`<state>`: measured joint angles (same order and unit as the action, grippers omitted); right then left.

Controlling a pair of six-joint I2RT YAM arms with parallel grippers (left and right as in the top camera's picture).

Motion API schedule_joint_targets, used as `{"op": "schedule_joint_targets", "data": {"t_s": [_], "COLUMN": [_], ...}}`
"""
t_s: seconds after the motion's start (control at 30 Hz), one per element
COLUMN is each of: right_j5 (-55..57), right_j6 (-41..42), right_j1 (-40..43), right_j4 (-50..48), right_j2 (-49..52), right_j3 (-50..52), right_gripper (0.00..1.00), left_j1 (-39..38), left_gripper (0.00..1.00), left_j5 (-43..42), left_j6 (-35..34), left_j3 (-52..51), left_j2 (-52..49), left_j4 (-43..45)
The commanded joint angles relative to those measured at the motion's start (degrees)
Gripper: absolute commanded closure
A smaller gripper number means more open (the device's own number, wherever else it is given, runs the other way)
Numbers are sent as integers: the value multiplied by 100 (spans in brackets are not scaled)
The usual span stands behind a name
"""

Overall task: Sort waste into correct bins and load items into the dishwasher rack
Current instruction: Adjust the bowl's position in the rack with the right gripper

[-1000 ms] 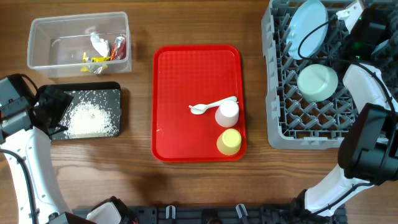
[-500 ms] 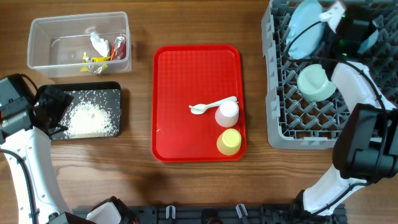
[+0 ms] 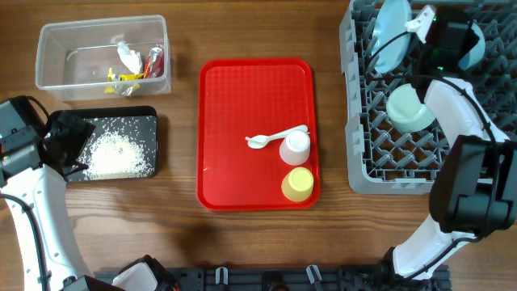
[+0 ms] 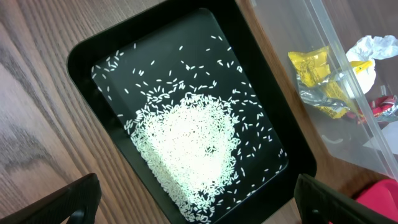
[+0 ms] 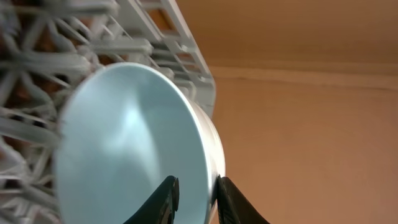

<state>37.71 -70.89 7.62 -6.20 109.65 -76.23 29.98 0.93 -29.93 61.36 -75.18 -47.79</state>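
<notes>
Left gripper [image 4: 196, 186] is parked over the near end of the black tray [image 3: 153, 121], fingers spread wide with nothing in them. I'd guess it's just waiting there. The rice [image 3: 119, 155] sits in a heap in that tray. The tub [image 3: 56, 36] just behind it has the tissue [image 3: 127, 55] and wrappers [image 3: 153, 61], so the waste side looks sorted to me.

Middle of the table is the red tray [image 3: 234, 105]. It has the spoon [image 3: 273, 137], with the white cup [image 3: 296, 147] touching its handle end and the yellow cup [image 3: 297, 183] just in front of that. None of those are loaded yet, and I can't spot a fork.

On the right is the rack [image 3: 380, 162]. The plate [image 3: 393, 31] stands on edge between pegs at the far side, and a second bowl [image 3: 408, 107] lies tipped among the pegs nearer the middle. Right gripper [image 5: 196, 196] is letting go of the rim of the bowl [image 5: 130, 143], one finger inside and one outside. It's releasing the bowl on edge over the far right corner of the rack. My read is that the tilt is there so it drops between peg rows instead of sitting flat on top.

Things to mind are the plate just to its left, the second bowl just in front and the rack wall right behind. Wrist view is blurry, so I can't tell if the bowl is touching pegs
</notes>
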Motion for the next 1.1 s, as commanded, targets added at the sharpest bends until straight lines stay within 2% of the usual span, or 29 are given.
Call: {"op": "schedule_joint_targets", "data": {"t_s": [0.0,0.1,0.2,0.33,0.47,0.67,0.77,0.93,1.07], "right_j5": [48,55,92,92,87,59,-160,-490,-1410], "right_j6": [765,1266,1637,1965,2205,2612,2739,3410,3838], "right_j1": [-192,-295,-334,-332,-328,-328,-328,-328,-328], "right_j4": [225,247,247,243,168,-72,-57,109,741], "right_j2": [61,59,9,-157,-474,-1224,-1663,-2411,-2922], "right_j3": [24,24,24,24,22,22,22,22,22], "right_gripper": [73,71,62,54,41,29,26,23,23], "left_j1": [20,20,20,20,20,20,17,13,13], "left_gripper": [0,0,0,0,0,0,0,0,0], "left_j5": [-26,-26,-26,-26,-28,-28,-31,-50,-50], "left_j6": [-57,-57,-57,-57,-57,-57,-57,-59,-59], "left_j3": [35,35,35,35,35,35,35,35,35], "left_j2": [-37,-39,-37,-37,-37,-39,-37,-37,-39], "left_j4": [0,0,0,0,0,-2,-2,-2,-2]}}
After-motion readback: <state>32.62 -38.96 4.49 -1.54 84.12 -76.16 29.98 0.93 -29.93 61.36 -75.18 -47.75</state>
